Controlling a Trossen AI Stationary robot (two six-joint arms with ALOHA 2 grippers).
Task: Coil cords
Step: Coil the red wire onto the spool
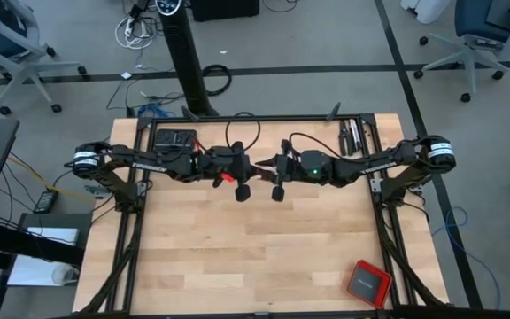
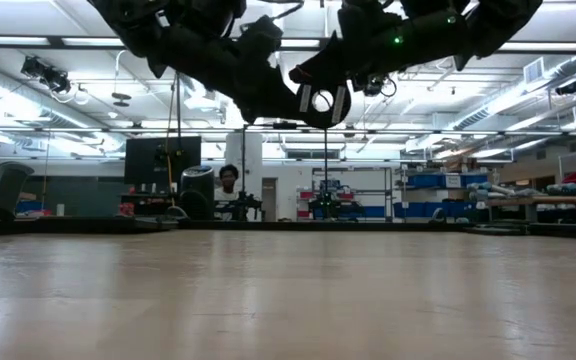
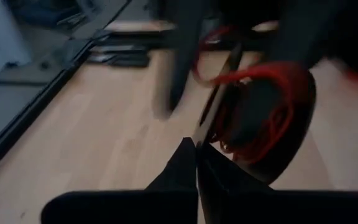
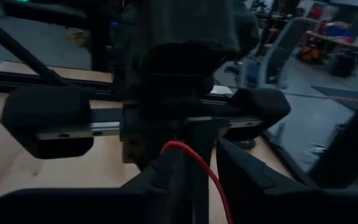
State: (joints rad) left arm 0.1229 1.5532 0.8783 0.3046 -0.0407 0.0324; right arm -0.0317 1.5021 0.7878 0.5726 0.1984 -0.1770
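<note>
Two grippers, left (image 1: 243,190) and right (image 1: 277,190), meeting high above table (image 1: 237,257) centre. Left jaws pressed together; right jaws pinching red cord (image 3: 272,118). Coiling partly done, loops bunched between; tidying left.

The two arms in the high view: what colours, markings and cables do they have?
Both arms are black, built from jointed segments. The left arm and the right arm each carry a white band with dark marks at the outer joint. A green light glows on the right arm's wrist. Thin black cables loop above both wrists. The left tool and right tool have dark fingers.
</note>
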